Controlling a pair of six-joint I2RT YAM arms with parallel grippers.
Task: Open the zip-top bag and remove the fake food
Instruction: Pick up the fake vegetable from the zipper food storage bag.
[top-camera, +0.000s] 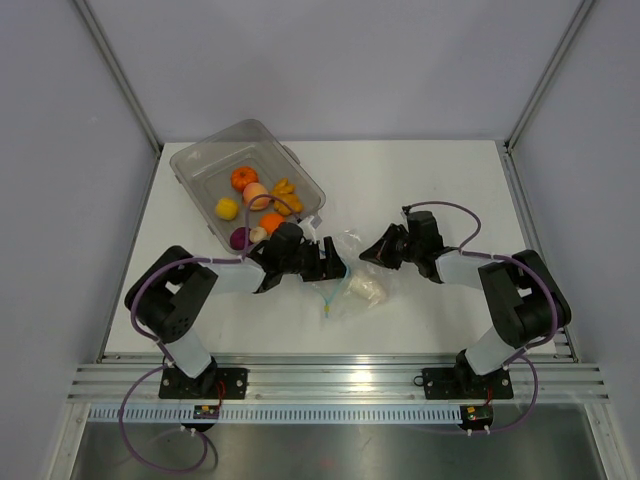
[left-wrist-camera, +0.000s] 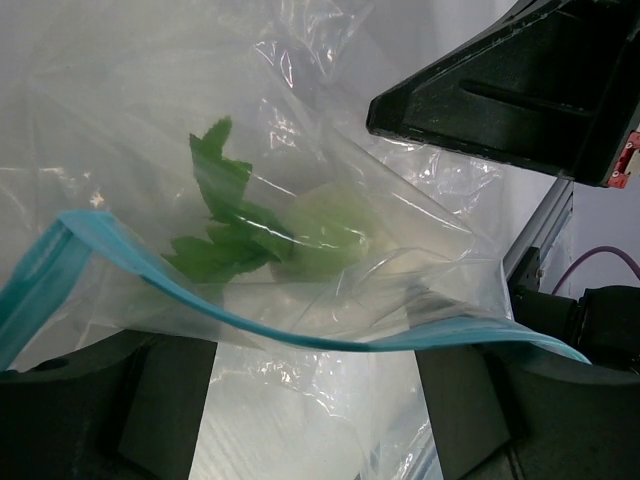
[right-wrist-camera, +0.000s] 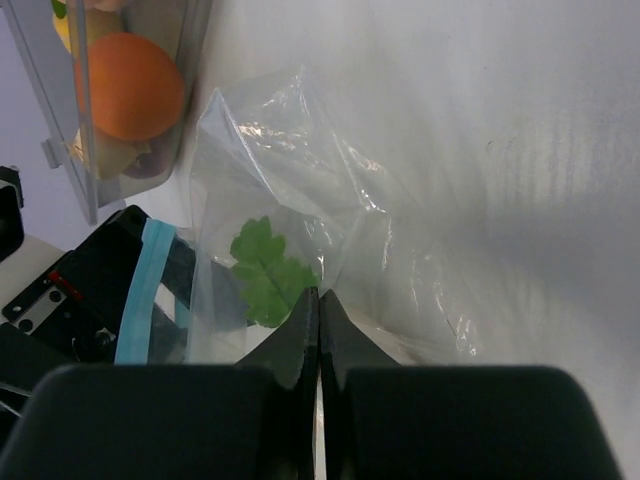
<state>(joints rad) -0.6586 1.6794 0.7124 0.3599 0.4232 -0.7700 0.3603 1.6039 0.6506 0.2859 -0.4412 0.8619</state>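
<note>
Bag (top-camera: 352, 272) opening; one leafy food (left-wrist-camera: 290, 235) inside.
Left gripper (top-camera: 335, 267) spread, right gripper (top-camera: 369, 257) closed; next: part zip (left-wrist-camera: 150, 265).

Left claw (top-camera: 336, 267) wide, right claw (right-wrist-camera: 318, 300) closed.

I see my right gripper (right-wrist-camera: 318, 300) at bottom centre, fingers pressed together, tips on the clear zip-top bag (right-wrist-camera: 300, 160). A green leaf (right-wrist-camera: 265, 272) shows inside. Its blue zip strip (right-wrist-camera: 148, 290) crosses the black left gripper (right-wrist-camera: 95, 265). Upper left, an orange toy fruit (right-wrist-camera: 130, 85) sits in a clear tub (right-wrist-camera: 62, 120).
</note>
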